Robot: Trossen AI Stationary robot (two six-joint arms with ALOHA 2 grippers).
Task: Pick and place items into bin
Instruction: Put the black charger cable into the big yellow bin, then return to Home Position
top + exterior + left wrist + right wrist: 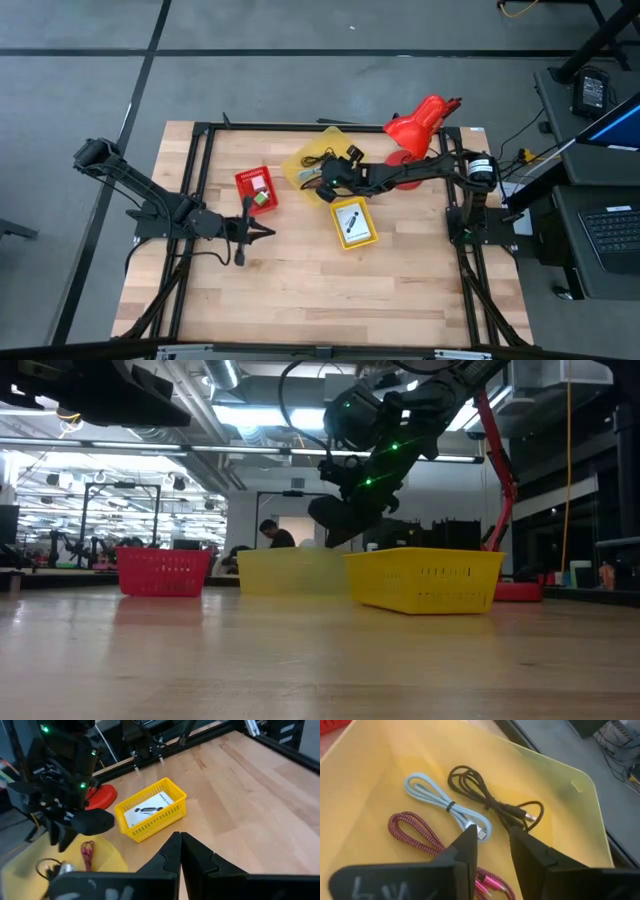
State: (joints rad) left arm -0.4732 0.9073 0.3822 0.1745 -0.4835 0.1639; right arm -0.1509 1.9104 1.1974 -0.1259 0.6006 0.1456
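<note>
A shallow yellow tray (380, 765) holds a light blue cord (445, 805), a black cord (485, 795) and a dark red cord with pink ends (415, 837), all lying on its floor. My right gripper (492, 840) is open and hovers above the tray (310, 165); its fingers stand on either side of the black cord without touching it. In the low view my right gripper (345, 520) hangs clear above the tray (290, 572). My left gripper (255, 232) is shut and waits near the red basket (257, 188), which holds a pale pink block and a small green object.
A yellow basket (353, 222) with a white printed card lies toward the near edge from the tray. The red desk lamp (420, 125) stands at the far right, its base (520, 592) on the table. Black frame rails run along the left and right sides. Bare wood lies near.
</note>
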